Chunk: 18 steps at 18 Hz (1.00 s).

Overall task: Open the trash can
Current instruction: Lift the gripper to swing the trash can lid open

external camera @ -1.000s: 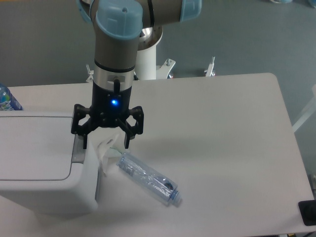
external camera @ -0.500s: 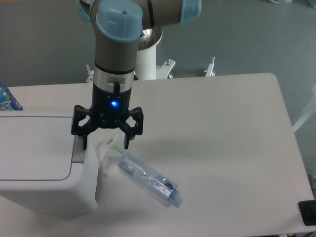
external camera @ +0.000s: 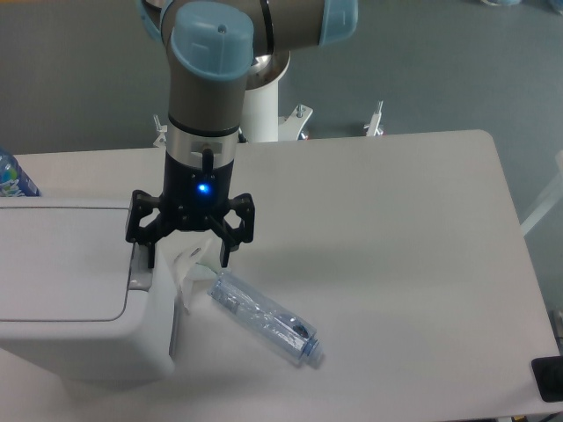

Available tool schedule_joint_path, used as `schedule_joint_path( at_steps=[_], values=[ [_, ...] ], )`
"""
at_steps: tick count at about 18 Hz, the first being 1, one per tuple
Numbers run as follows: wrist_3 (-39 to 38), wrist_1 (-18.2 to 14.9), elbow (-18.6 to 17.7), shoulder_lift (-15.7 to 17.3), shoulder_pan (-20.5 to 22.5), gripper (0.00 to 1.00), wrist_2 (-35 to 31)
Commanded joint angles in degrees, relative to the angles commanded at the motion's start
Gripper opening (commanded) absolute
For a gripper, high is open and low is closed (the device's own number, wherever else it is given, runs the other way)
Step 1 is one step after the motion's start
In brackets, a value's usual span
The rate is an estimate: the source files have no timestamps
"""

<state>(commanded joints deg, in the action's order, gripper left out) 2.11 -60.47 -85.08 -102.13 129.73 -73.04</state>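
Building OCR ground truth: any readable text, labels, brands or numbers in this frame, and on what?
No text in this frame can be read.
Crushed bottle: dark marks inside the clear plastic, too blurred to read as a label.
Blue-labelled bottle at the left edge: print visible, too small and cut off.
Trash can, gripper, table: no markings visible.

The trash can [external camera: 62, 290] runs off the left edge. The gripper [external camera: 187, 256] hides part of its grey tab [external camera: 138, 268]. A blue bottle [external camera: 12, 176] is cut off too.
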Motion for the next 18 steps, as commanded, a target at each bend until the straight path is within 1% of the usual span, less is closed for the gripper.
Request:
schedule_joint_path(
  at_steps=[7, 9, 10, 12, 14, 15, 18],
  values=[
    [0.0, 0.0, 0.2, -0.3, 0.0, 1.00, 0.1],
    [0.2, 0.0, 0.9, -0.2, 0.0, 1.00, 0.2],
    [0.6, 0.0, 2.0, 0.0, 0.0, 1.00, 0.2],
    [1.9, 0.3, 5.4, -0.3, 0.3, 1.00, 0.0],
    [6.1, 0.3, 8.5, -0.3, 1.3, 1.00, -0.9],
    [8.6, 0.3, 9.0, 0.1, 2.8, 1.00, -2.4],
    [17.1, 0.2, 9.5, 0.6, 5.3, 1.00, -9.2]
  ],
)
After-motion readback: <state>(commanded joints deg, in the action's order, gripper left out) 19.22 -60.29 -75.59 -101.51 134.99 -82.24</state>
